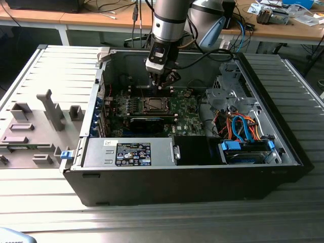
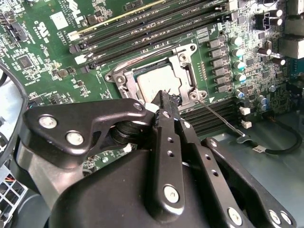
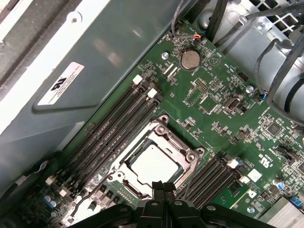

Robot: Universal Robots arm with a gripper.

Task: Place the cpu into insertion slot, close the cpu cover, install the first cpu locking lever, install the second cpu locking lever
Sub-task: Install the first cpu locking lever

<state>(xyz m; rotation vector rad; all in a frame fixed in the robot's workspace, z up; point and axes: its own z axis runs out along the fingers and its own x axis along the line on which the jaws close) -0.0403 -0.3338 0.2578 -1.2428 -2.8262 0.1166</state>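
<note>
Fingers (image 2: 167,142) of your gripper (image 2: 166,100) are pressing together, and you are gripping nothing between them. In the exterior view the gripper (image 1: 163,81) is hanging low inside the open computer case (image 1: 283,152), over the middle of the green circuit board (image 1: 190,119), nearer the case's far wall than its near one.

Judging by what is lying under the tips, you are well into the job. The cpu (image 2: 154,85) is sitting flat in the insertion slot (image 1: 153,104), its dull silver top showing through the window of the cpu cover (image 2: 187,73), which is lying down over it. Both wrist views are agreeing on this.

The levers are what is left, as far as you can judge. One thin wire lever (image 2: 221,118) is standing free, running out from the socket's corner across the memory slots (image 2: 216,111) toward the board's edge. A second wire lever (image 2: 152,54) is lying along the socket's opposite side; you cannot tell whether it is hooked.

The closed tips are hovering at the socket's near edge, just beside the free lever's hinge end, with the cpu directly beyond them.
</note>
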